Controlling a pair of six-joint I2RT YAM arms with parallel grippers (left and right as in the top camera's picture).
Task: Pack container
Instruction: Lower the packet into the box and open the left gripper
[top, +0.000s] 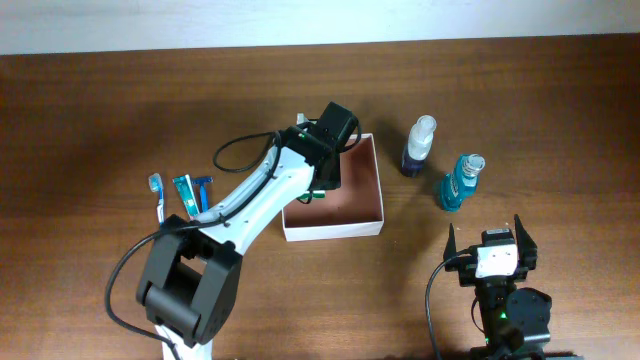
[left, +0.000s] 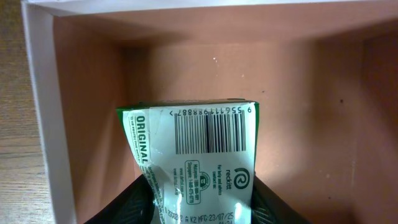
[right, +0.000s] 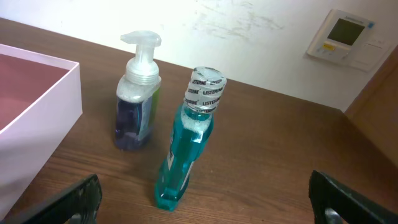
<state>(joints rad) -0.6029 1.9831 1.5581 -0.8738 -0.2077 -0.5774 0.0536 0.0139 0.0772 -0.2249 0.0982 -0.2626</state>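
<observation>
The container (top: 335, 230) is a square shallow box with white walls and a reddish-brown floor, at the table's middle. My left gripper (top: 312, 188) reaches into its left part, shut on a green-and-white soap packet (left: 199, 149) with a barcode. In the left wrist view the left gripper (left: 199, 208) has both black jaws pressed on the packet's sides, over the container's floor (left: 298, 124). Whether the packet touches the floor I cannot tell. My right gripper (top: 487, 236) stands open near the front right, nothing between its fingers; in the right wrist view the right gripper (right: 205, 208) faces two bottles.
A dark-blue pump bottle (top: 417, 148) (right: 138, 106) and a teal mouthwash bottle (top: 460, 183) (right: 186, 149) stand right of the container. A toothbrush (top: 157, 192), a small tube (top: 185, 192) and a razor (top: 205, 190) lie to its left.
</observation>
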